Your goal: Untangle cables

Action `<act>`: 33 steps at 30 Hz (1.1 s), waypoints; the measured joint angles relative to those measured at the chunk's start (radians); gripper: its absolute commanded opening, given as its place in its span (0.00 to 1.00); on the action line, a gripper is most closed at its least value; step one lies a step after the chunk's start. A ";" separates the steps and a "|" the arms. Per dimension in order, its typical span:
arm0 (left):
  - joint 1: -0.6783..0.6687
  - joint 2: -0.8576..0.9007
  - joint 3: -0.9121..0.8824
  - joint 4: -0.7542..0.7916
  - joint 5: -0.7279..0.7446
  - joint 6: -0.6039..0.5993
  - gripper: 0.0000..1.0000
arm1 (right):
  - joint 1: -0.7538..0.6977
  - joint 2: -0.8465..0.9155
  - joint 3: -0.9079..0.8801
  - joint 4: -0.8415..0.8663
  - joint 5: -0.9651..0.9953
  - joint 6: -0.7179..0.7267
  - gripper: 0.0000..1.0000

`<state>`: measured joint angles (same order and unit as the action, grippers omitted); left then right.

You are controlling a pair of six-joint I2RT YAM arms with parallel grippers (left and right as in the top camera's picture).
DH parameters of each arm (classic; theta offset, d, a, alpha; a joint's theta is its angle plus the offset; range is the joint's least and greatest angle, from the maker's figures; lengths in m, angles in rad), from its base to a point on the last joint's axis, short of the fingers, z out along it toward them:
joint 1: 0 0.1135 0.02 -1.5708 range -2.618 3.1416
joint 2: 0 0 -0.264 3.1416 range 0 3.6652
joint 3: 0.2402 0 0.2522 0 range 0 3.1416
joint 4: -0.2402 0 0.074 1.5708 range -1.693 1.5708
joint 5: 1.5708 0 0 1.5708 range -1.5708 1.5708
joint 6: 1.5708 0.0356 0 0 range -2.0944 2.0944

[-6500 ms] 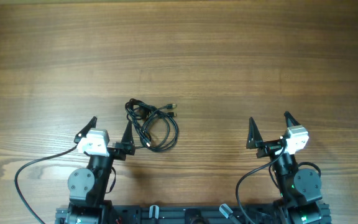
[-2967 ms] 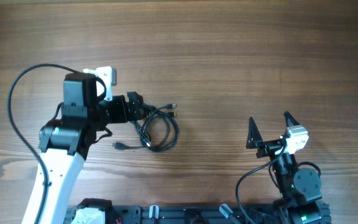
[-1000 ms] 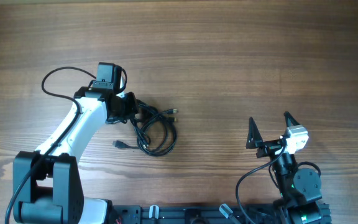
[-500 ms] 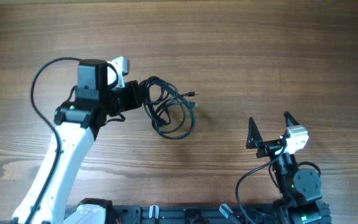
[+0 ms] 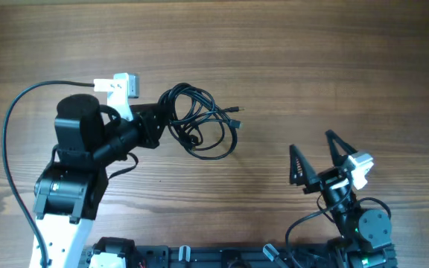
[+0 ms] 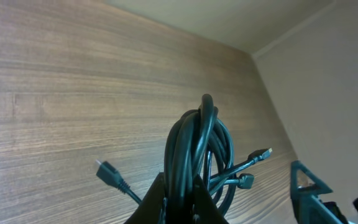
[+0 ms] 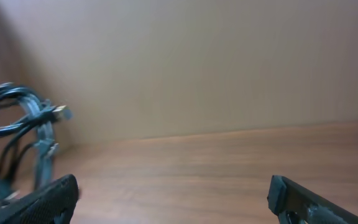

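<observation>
Now higher, cables [image 6: 192,144] clenched in left hand [image 5: 161,119], right hand [image 5: 310,142] spread, newly tilted.

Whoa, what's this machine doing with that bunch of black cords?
The left pincer is shut on a tangled bunch of cables, apparently holding it well above the wooden table, with plug ends sticking out. The right pincer sits open near its base, touching nothing. Nothing is untangled yet.

Cannot tell cords apart in the cables [image 5: 199,126] overhead: too thin, too bunched. Cropped at the bottom in the left wrist view, hiding the left gripper [image 6: 180,200] jaws' tips. Blurred, cropped at left, from the right wrist.
</observation>
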<state>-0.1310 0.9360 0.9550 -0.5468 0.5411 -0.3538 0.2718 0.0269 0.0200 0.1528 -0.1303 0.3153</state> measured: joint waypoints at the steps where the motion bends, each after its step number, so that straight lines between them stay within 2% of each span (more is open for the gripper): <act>1: 0.000 -0.005 0.000 0.003 0.000 0.000 0.04 | 0.000 0.000 0.027 -0.025 -0.047 0.007 1.00; 5: 0.000 -0.006 0.000 0.005 0.000 0.008 0.04 | 0.000 0.012 0.187 -0.184 -0.102 0.033 1.00; 7: 0.000 -0.006 0.000 0.007 0.001 0.027 0.04 | 0.000 0.058 0.298 -0.330 -0.114 0.039 1.00; 9: 0.000 -0.006 0.000 0.009 0.004 0.038 0.04 | 0.000 0.144 0.397 -0.428 -0.136 0.041 1.00; 12: 0.000 -0.006 0.000 0.011 0.005 0.045 0.04 | 0.000 0.315 0.526 -0.482 -0.219 0.043 1.00; 18: 0.000 -0.006 0.000 0.006 0.069 0.133 0.04 | -0.003 0.730 0.716 -0.506 -0.538 0.004 1.00; 23: 0.000 -0.006 0.000 -0.064 0.098 0.264 0.04 | -0.003 0.932 0.763 -0.497 -0.723 -0.026 1.00; 27: 0.000 -0.007 0.000 -0.135 0.153 0.397 0.04 | -0.003 0.971 0.768 -0.361 -0.781 -0.046 1.00; 33: 0.000 -0.007 0.000 -0.198 0.246 0.474 0.04 | -0.003 0.971 0.772 -0.241 -0.781 -0.051 1.00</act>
<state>-0.1310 0.9291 0.9550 -0.7452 0.7868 0.1204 0.2691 0.9977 0.7921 -0.0883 -0.9115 0.2642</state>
